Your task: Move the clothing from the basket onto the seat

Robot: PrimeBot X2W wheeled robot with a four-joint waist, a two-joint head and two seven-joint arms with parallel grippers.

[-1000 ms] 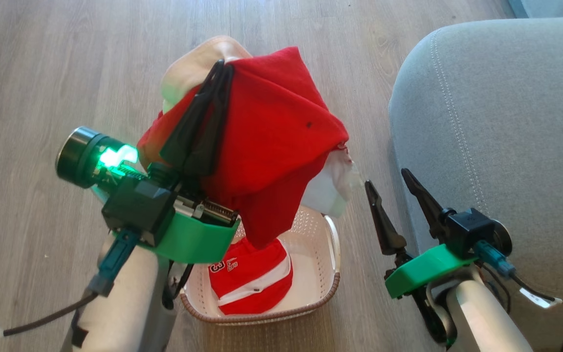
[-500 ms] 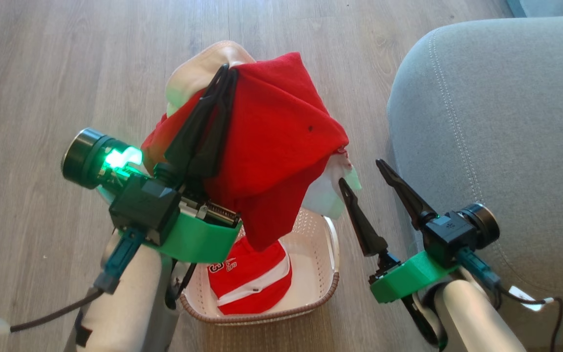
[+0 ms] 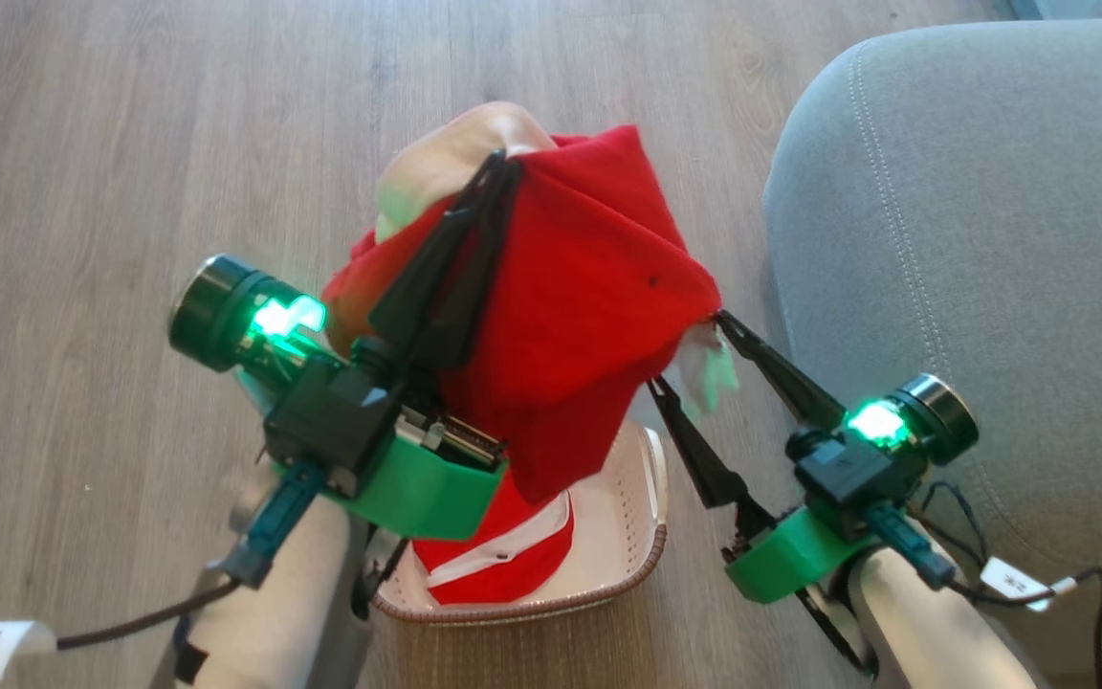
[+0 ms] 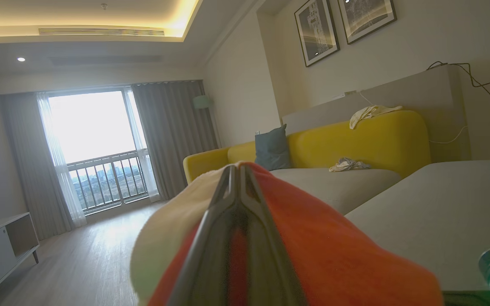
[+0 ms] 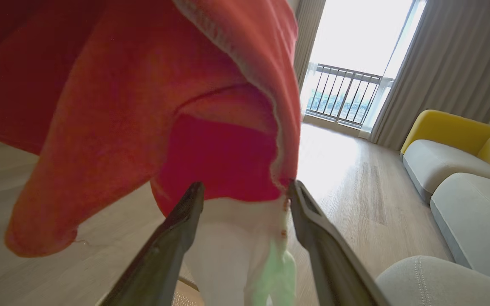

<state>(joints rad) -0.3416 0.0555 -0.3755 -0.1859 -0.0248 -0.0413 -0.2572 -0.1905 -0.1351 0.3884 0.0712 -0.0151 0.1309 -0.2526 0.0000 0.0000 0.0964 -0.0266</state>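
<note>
Head view: two-arm lift over basket point(image 3: 649, 563).
Striped garment point(image 3: 498, 565) lies in basket; right gripper point(image 3: 687, 349), jaws apart, straddles the white edge point(image 5: 236, 238) of the red garment point(image 3: 589, 316) clamped in the left gripper point(image 3: 503, 163). Best grip firmly before swinging to seat point(image 3: 972, 191).

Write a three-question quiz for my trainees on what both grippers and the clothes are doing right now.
1. True or false: the left gripper is shut on a red garment held above the basket.
2. Pick one. The jaws of the right gripper are: A, shut on the basket's rim; B, open around the red garment's hanging white part; C, shut and empty.
3. Short answer: where does the striped garment lie?

Key: 1 true; 2 B; 3 in the basket.
</note>
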